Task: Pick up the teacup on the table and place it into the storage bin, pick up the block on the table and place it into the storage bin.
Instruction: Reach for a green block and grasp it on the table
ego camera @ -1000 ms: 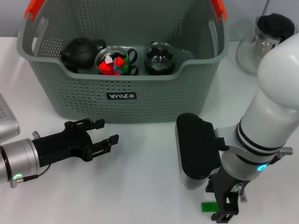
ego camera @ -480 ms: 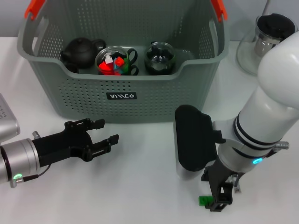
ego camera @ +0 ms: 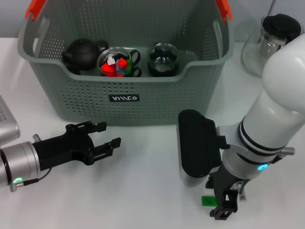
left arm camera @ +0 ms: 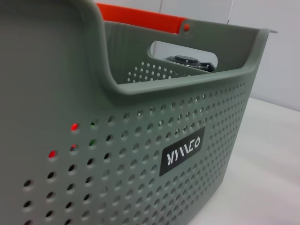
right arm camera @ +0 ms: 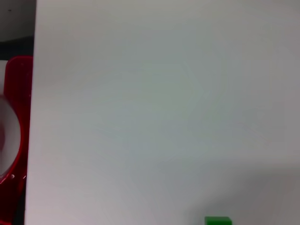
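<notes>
The grey storage bin stands at the back of the white table; the left wrist view is filled by the storage bin's front wall. Inside it are a glass teacup holding small red and green pieces, and a second dark teacup. A small green block sits at the tip of my right gripper, near the table's front edge, and the gripper is not yet shut on it. The block shows at the edge of the right wrist view. My left gripper rests open in front of the bin's left half.
A black teapot sits in the bin's left end. A glass pitcher with a black lid stands on the table right of the bin. The bin's orange handle clips stick up. A red object lies beyond the table edge.
My right arm has shifted slightly left and away from the front edge, and the green block has moved with its gripper. The left arm has stayed still.
</notes>
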Action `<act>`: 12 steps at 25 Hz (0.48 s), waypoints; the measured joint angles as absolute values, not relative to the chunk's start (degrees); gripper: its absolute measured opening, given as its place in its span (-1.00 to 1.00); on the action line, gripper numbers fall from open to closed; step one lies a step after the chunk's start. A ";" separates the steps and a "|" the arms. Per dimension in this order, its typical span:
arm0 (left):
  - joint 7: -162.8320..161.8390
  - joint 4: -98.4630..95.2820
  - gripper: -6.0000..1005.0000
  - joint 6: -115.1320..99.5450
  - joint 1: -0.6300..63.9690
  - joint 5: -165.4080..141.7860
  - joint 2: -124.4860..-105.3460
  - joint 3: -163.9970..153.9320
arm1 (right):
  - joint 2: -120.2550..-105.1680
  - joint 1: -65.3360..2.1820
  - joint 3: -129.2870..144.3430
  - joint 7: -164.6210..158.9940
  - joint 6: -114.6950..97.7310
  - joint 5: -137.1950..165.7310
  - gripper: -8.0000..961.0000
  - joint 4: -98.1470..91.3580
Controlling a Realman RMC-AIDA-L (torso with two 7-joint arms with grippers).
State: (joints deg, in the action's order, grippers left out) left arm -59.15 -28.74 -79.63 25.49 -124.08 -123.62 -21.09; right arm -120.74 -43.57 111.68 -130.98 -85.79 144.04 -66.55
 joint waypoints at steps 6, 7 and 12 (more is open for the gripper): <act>-59.15 -28.74 0.26 -79.63 25.49 -124.11 -123.57 -21.09 | -120.76 -43.42 111.71 -131.17 -85.73 143.97 0.30 -66.57; -59.15 -28.74 0.26 -79.63 25.49 -124.11 -123.57 -21.09 | -120.76 -43.45 111.71 -131.24 -85.71 143.96 0.29 -66.51; -59.15 -28.74 0.26 -79.61 25.49 -124.09 -123.57 -21.09 | -120.83 -43.53 111.51 -131.39 -85.62 143.95 0.06 -66.74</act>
State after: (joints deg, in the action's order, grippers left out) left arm -59.15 -28.74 -79.61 25.49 -124.09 -123.57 -21.09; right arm -120.83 -43.53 111.51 -131.39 -85.62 143.95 -66.74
